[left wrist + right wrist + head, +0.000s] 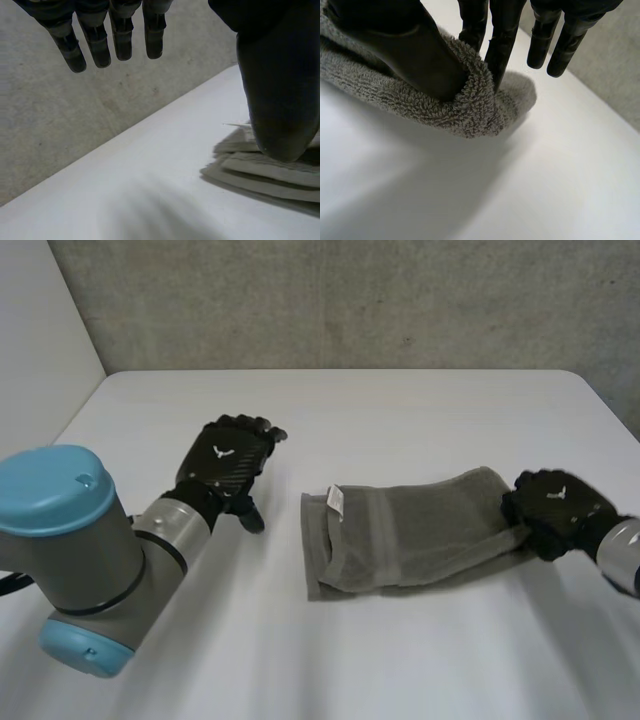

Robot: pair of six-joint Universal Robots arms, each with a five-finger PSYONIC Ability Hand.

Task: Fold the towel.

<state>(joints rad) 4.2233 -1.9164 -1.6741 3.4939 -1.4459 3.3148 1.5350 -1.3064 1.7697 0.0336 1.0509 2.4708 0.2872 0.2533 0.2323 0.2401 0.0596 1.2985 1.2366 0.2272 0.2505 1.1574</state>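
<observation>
A grey towel (pixel 410 530) lies folded into a long strip right of the table's middle, its white label (pixel 335 501) at the left end. My right hand (pixel 553 508) sits on the towel's right end. In the right wrist view its thumb (pixel 415 50) and fingers (pixel 501 45) pinch a raised fold of the towel (pixel 475 107). My left hand (pixel 232 458) rests over the bare table left of the towel, fingers straight and spread, holding nothing. In the left wrist view its fingers (pixel 95 42) hang free, and the towel's layered end (pixel 270 170) lies beyond the thumb (pixel 280 95).
The white table (pixel 330 410) runs back to a grey wall (pixel 350 300). Its left and right edges slant in toward the far corners. My left arm (pixel 80 550) with its light-blue cap lies over the front left of the table.
</observation>
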